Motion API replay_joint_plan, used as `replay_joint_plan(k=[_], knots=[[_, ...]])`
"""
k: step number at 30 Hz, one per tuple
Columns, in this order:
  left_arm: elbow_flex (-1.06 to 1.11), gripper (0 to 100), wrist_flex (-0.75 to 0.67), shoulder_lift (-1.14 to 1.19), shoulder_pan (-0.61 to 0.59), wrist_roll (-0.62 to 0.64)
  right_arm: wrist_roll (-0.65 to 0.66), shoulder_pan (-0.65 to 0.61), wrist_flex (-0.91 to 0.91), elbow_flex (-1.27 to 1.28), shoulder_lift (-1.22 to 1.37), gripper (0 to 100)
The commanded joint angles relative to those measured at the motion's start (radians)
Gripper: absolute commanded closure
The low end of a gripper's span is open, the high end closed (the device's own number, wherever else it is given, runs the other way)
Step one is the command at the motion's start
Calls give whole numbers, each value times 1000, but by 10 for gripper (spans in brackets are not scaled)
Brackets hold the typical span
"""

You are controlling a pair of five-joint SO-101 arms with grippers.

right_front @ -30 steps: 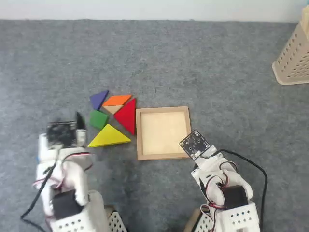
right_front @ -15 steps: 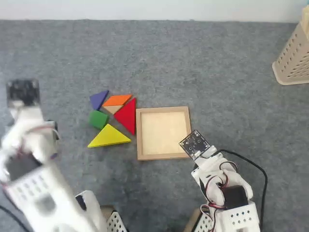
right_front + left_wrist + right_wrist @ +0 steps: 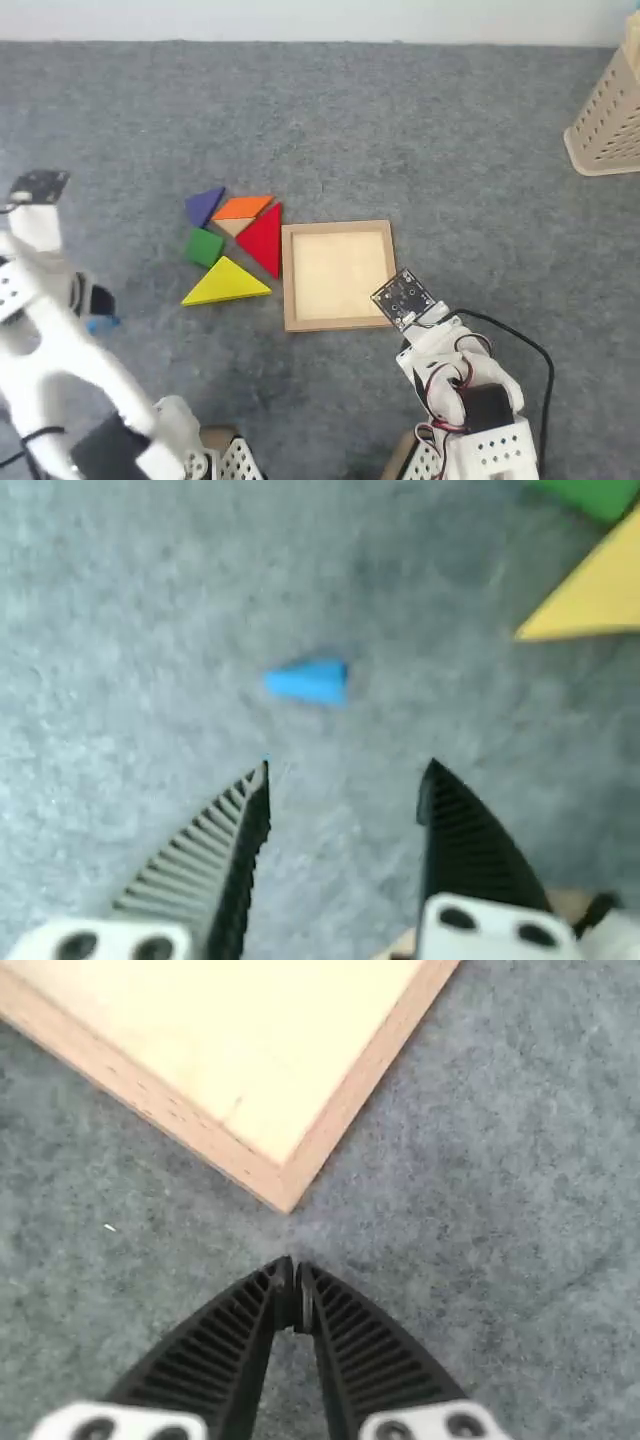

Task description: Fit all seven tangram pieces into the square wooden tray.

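One grey table (image 3: 400,120). Two white arms at its near edge: left arm (image 3: 50,330) out at the side, right arm (image 3: 460,380) by a near corner of the tray. One pale basket (image 3: 610,110) off in a far corner. One square wooden tray (image 3: 337,226) lying flat in the middle. Seven pieces, all out on the table. Six bunched just beside the tray: one yellow triangle (image 3: 225,282), one red triangle (image 3: 263,240), one orange piece (image 3: 243,207), one green square (image 3: 204,246), one purple triangle (image 3: 205,205), one little tan triangle (image 3: 234,226) tucked between orange and red. One blue piece (image 3: 100,323) well apart from the bunch, near the left arm. Left claw (image 3: 347,770) spread wide, holding nothing, over grey table near the blue piece. Right claw (image 3: 295,1270) squeezed tight with tips together, gripping nothing, just beside the tray's corner.
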Motion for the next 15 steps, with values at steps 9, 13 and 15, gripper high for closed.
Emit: replay_joint_plan(k=[9,13,15], knots=[[-19,658,-97,279,-213,201,-6,-2,5,18,-15,991],[-41,641,-98,299,-138,328,-6,-2,5,18,-15,991],[-44,641,-109,299,-104,339,-6,-2,5,18,-15,991]])
